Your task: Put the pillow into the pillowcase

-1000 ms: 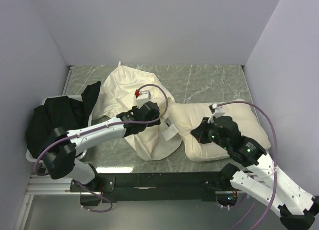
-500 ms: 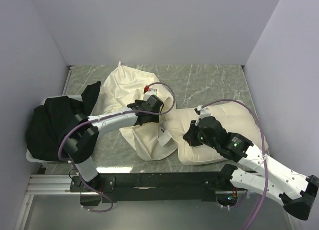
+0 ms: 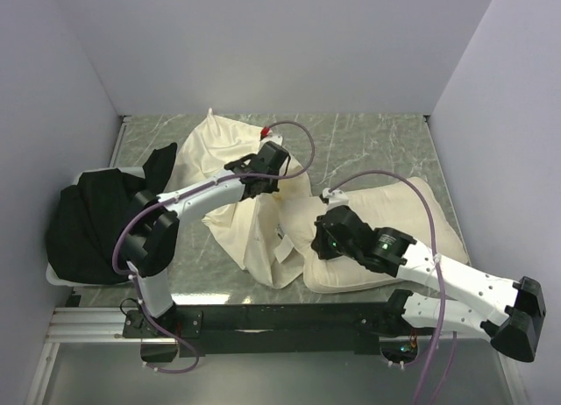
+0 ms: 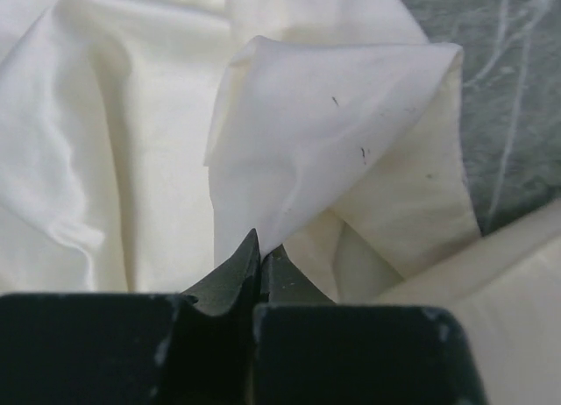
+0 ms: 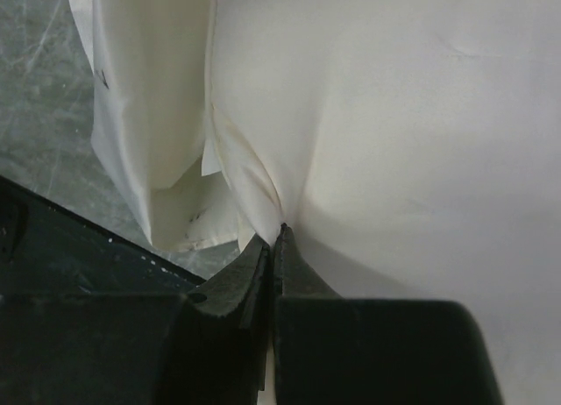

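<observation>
The pillowcase is a limp, wrinkly cream sack lying from the back of the table toward the front, with a small white tag near its front end. My left gripper is over its right side, shut on a raised fold of the pillowcase; the left wrist view shows both fingertips pinched together on the cloth. The plump pillow lies to the right. My right gripper is shut on the pillow's left edge, and the pillowcase hangs just left of it.
A black cloth heap fills the left side, against the left wall. Grey marble tabletop shows behind the pillow. Walls close in on the left, back and right. The dark front rail runs along the near edge.
My left gripper moved toward the back and went from open to shut on a pillowcase fold. My right arm dragged the pillow left, up against the pillowcase.
</observation>
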Robot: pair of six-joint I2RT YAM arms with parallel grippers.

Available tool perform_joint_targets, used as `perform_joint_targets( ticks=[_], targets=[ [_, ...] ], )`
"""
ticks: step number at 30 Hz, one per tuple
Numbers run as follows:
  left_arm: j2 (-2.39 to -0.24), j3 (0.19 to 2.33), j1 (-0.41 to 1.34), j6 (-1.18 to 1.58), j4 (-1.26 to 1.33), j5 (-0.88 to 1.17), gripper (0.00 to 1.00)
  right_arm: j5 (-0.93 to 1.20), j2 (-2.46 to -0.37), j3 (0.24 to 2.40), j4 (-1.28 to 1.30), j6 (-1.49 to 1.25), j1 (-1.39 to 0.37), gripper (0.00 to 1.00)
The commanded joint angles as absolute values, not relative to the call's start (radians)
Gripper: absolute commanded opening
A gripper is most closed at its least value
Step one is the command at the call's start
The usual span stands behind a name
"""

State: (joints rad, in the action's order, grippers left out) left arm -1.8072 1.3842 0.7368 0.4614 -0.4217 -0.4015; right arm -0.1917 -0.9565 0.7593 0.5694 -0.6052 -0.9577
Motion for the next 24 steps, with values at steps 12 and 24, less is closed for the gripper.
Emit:
perform_joint_targets(
  ticks=[12,24],
  targets=[
    [-1.626,1.371,0.788,0.428,-0.345,-0.104,0.02,-0.29,-1.298,1.023,0.379,-0.492,-0.873,0.0],
    [-1.56,1.224,0.816,0.551,-0.218,0.12,0.09,-0.118,-1.428,0.927,0.036,-0.644,-0.698,0.0]
  ],
)
